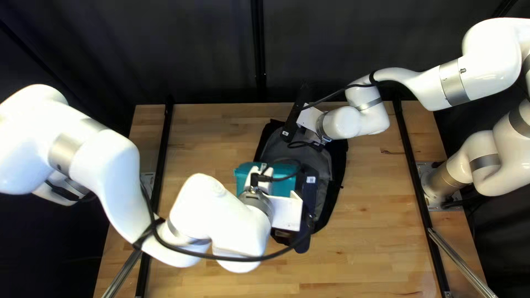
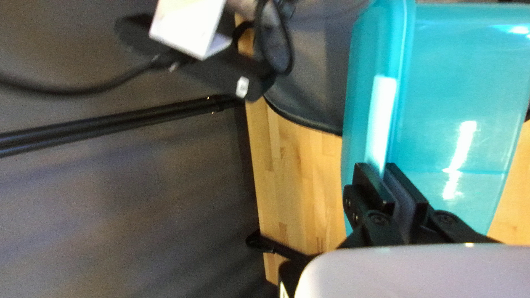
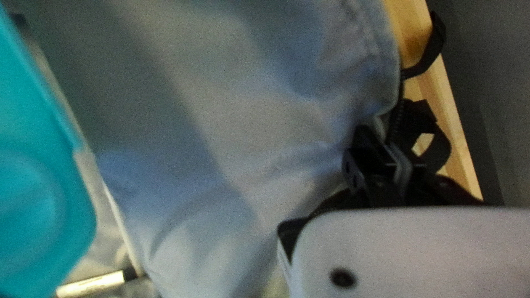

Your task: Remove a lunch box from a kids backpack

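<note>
Two grips show: my left gripper (image 2: 381, 170) is closed on the rim of the box (image 2: 461, 94), my right gripper (image 3: 380, 140) on an edge of the bag (image 3: 221, 110). I judge the box stiff, smooth plastic, probably light if empty, though I can't tell what it holds. That gloss could let it slip or swivel, so I'd keep the pinch well down on the rim, and expect the soft bag to sag wherever it isn't held. From the top left view, the box is over the bag's left side, partly hidden by my left arm (image 1: 218, 218). Only the left wrist view shows me the rim pinch; the right wrist view adds a round outline on the box and the bag's zipper (image 3: 398, 105).
</note>
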Action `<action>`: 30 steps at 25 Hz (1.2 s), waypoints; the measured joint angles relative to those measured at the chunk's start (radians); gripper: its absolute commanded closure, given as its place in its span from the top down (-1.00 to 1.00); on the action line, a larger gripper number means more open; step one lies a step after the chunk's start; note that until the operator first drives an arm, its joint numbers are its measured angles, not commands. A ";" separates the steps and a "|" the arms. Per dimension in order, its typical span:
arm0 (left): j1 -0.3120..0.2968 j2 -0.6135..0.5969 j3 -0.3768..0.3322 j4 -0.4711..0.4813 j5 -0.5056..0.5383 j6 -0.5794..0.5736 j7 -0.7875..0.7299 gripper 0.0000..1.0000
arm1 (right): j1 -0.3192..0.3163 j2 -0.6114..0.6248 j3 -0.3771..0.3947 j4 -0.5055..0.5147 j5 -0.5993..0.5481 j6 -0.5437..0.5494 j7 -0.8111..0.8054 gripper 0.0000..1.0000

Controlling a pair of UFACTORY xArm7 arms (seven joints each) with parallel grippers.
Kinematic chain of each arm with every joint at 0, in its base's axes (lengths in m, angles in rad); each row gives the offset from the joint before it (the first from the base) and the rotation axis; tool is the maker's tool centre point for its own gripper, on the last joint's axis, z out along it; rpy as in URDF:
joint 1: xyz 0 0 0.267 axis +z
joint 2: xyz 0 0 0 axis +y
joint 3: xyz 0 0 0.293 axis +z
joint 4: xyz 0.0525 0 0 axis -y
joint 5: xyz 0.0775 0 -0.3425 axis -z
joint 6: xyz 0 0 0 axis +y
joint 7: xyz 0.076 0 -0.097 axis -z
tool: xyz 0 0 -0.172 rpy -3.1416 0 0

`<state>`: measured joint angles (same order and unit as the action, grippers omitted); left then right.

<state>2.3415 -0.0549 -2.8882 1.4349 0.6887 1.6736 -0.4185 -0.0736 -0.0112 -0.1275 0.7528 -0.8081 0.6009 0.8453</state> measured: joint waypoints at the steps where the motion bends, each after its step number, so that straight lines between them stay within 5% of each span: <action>1: -0.004 0.004 -0.003 0.004 -0.001 0.016 0.001 -1.00 | -0.001 -0.007 -0.001 -0.008 -0.002 0.000 0.003 -1.00; 15: -0.028 0.114 -0.026 -0.051 -0.020 0.193 -0.021 -1.00 | -0.009 -0.103 0.001 -0.099 -0.047 0.035 0.060 -1.00; 30: 0.079 0.427 0.080 -0.600 0.186 0.085 0.002 -1.00 | 0.016 -0.175 0.035 -0.203 -0.046 0.054 0.117 -1.00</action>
<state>2.4207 0.3719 -2.8079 0.8348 0.8750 1.7589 -0.4168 -0.0571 -0.1857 -0.0930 0.5502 -0.8537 0.6552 0.9620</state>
